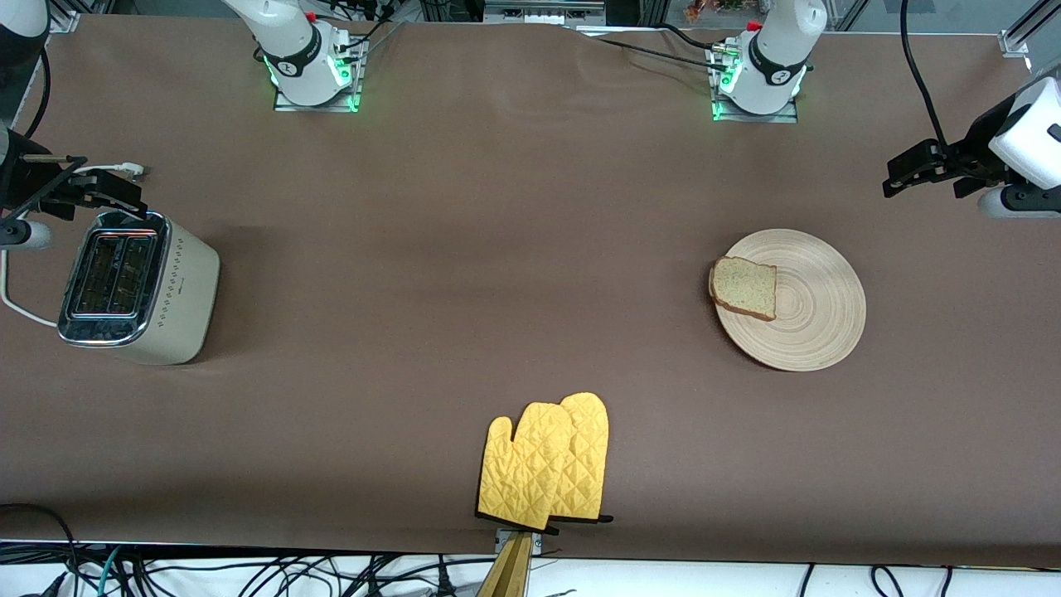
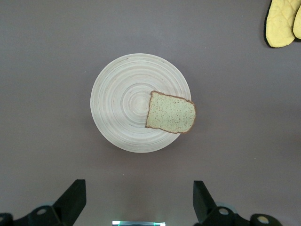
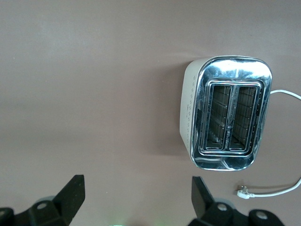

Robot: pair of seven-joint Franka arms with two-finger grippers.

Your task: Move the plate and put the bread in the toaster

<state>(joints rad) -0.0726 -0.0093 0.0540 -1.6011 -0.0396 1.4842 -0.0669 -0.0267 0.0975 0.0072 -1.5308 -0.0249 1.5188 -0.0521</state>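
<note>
The pale wooden plate (image 1: 816,307) lies toward the left arm's end of the table. The bread slice (image 1: 744,288) rests on its rim and overhangs toward the table's middle. Both also show in the left wrist view: the plate (image 2: 122,103) and the bread (image 2: 170,113). The cream toaster (image 1: 137,286) stands at the right arm's end, both slots empty (image 3: 228,113). My left gripper (image 1: 928,170) is open and empty, up in the air over bare table beside the plate (image 2: 138,202). My right gripper (image 1: 91,186) is open and empty, in the air by the toaster (image 3: 136,200).
Two yellow oven mitts (image 1: 547,468) lie at the table's edge nearest the front camera, in the middle, and also show in the left wrist view (image 2: 282,21). The toaster's white cord (image 1: 16,311) trails on the table, its plug (image 3: 244,192) loose.
</note>
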